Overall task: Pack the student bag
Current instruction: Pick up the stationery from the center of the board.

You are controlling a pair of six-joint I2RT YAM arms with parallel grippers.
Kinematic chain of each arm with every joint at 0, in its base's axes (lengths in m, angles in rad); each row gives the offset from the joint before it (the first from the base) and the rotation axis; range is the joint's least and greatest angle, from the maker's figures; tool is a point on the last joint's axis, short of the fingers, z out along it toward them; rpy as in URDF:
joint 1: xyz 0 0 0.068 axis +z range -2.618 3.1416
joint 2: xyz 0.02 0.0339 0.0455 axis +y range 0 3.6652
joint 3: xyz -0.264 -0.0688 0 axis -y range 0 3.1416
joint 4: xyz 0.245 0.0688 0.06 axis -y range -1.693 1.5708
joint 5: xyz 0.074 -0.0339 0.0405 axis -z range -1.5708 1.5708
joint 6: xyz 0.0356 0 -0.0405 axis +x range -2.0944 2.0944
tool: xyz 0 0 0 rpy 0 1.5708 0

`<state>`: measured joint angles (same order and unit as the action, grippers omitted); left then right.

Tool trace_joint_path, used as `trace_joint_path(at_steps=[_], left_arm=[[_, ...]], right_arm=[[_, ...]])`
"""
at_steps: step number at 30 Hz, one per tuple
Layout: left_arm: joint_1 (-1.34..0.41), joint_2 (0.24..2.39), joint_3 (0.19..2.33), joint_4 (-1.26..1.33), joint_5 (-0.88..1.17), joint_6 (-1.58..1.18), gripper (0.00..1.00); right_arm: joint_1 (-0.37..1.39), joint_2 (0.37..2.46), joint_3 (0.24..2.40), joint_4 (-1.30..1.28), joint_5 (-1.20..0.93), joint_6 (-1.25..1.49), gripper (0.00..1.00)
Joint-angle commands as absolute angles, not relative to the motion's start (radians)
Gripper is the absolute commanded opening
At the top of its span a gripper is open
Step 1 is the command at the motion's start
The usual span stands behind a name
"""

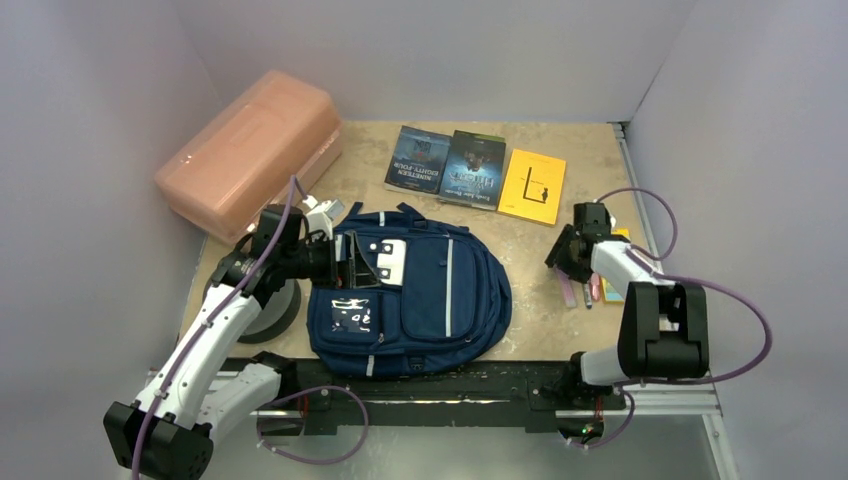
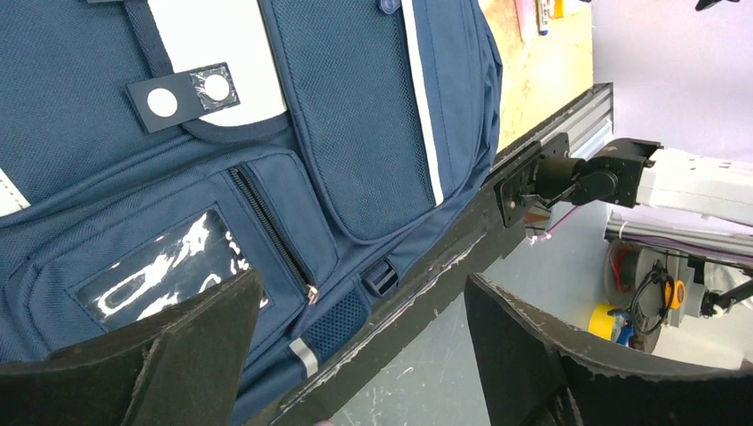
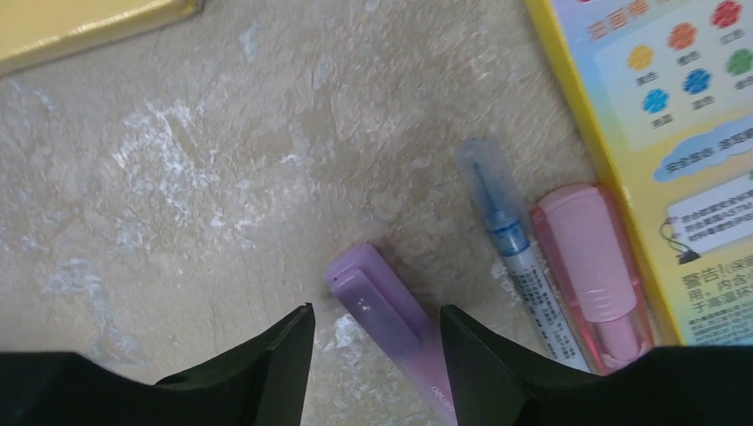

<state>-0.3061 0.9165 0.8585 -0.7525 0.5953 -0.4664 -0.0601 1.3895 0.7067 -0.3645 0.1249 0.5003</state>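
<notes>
Beige mottled bench [image 1: 540, 285]: navy blue fabric backpack [image 1: 440, 290] lies flat by the near edge, left of centre. Left gripper [image 2: 361, 280] is over its left side, jaws wide, empty. Right gripper [image 3: 377, 311] by the right edge straddles a purple highlighter [image 3: 366, 286]; not yet clamped.

One backpack [image 1: 450, 290], three books [image 1: 475, 168], one pink box [image 1: 250, 150], three pens [image 3: 515, 257].

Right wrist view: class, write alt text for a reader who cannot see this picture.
A purple highlighter lies on a mottled beige table, between the open black fingers of the right end effector. Beside it lie a blue-capped pen, a pink highlighter and a yellow printed pack.
</notes>
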Motion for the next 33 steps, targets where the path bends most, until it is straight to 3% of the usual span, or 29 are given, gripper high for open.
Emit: trace_joint_path(at_steps=[1,4,6,18,26,33], left_arm=[[-0.31,0.895,0.876,-0.769,0.58,-0.439,0.84],[-0.31,0.887,0.876,-0.782,0.569,-0.434,0.83],[-0.31,0.881,0.876,-0.789,0.566,-0.437,0.83],[-0.311,0.838,0.906,-0.834,0.602,-0.493,0.82],[-0.337,0.854,0.825,-0.648,0.723,-0.696,0.82],[-0.531,0.958,0.807,-0.382,0.662,-0.913,0.86]], right_arm=[[-0.008,1.451,0.761,-0.414,0.179,0.484,0.59],[0.021,1.474,0.77,-0.426,0.195,0.49,0.57],[0.034,1.489,0.773,-0.426,0.197,0.489,0.47],[0.048,1.428,0.75,-0.378,0.173,0.489,0.27],[0.048,1.29,0.772,-0.288,0.006,0.387,0.13],[0.062,1.207,0.845,-0.265,-0.292,0.448,0.12]])
